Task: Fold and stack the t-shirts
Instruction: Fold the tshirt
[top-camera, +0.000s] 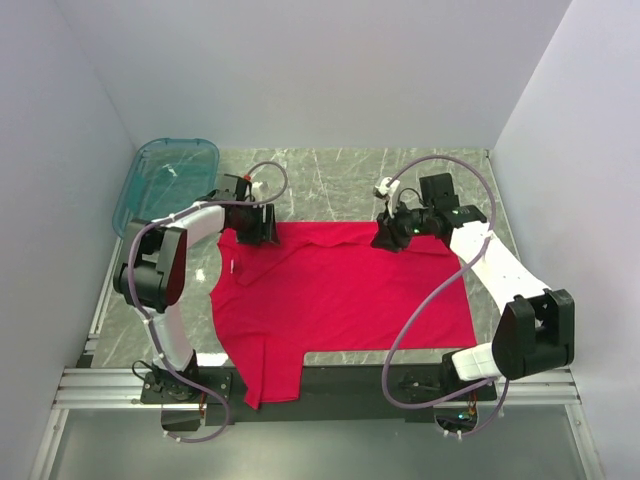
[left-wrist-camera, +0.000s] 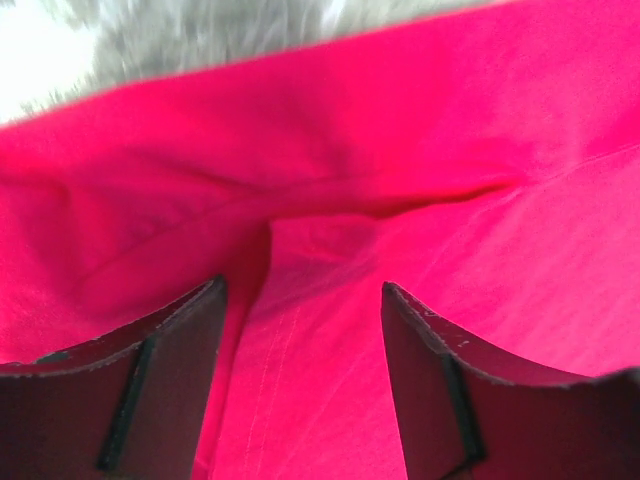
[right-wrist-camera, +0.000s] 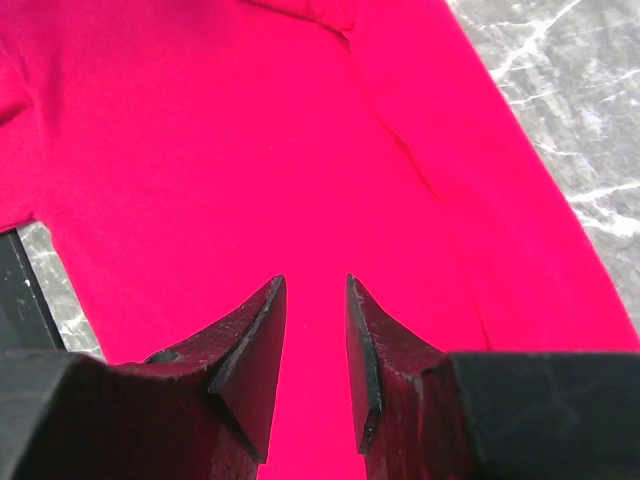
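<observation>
The marbled table (top-camera: 330, 180) is carrying a red t-shirt (top-camera: 340, 290), lying spread flat, and a teal tub (top-camera: 165, 180) sitting at its far-left corner.

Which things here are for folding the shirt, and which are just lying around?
For the job:
red t-shirt, spread on the table
left gripper and right gripper, both at the shirt's far edge

Just lying about:
see-through teal tub, far left corner, not touching the shirt

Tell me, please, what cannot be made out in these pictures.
- Top view: the left gripper hides the shirt's far left corner.
- Left wrist view: the table is blurred.
</observation>
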